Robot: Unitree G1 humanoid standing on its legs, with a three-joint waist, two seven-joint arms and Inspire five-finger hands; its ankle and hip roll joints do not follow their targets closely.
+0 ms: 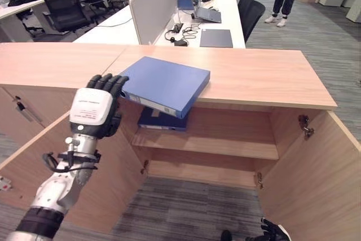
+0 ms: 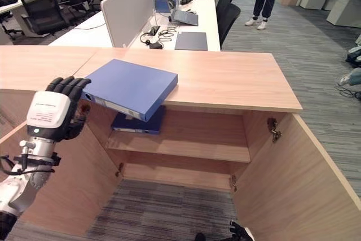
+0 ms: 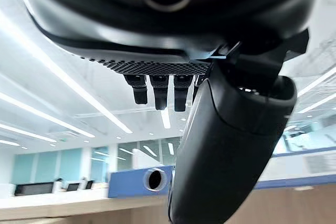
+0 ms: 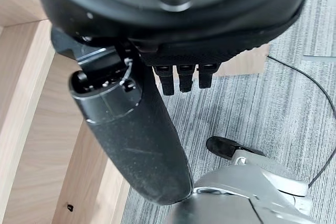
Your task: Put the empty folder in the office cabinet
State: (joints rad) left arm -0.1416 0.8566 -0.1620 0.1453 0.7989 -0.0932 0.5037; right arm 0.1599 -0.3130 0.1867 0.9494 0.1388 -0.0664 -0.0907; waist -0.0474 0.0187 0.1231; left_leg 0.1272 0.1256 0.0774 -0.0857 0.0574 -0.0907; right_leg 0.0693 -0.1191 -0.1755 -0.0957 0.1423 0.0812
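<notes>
The blue folder [image 1: 164,84] lies on the cabinet's tabletop [image 1: 259,74], slewed across the front edge so that one corner and much of its spine hang out over the open cabinet [image 1: 210,139]. It is a stiff ring binder with board covers; being empty, it should be light, though its smooth covers look slippery. The overhang means a careless push could tip it off the edge.

The left robot hand [image 1: 97,109] is raised at the overhanging spine end, its fingers nearly open and right by the folder's corner. Whether they press on it I cannot tell; nothing shows the fingers wrapped round it. In the left wrist view the spine with its round finger hole [image 3: 152,179] faces the palm, just past the thumb. A pinch across the spine, thumb on one cover and fingers on the other, looks the best hold.

Another blue folder [image 1: 161,121] already lies on the upper shelf [image 1: 225,139], by its left end. The right robot hand [image 4: 181,80] hangs low over the carpet, fingers nearly open and holding nothing.
</notes>
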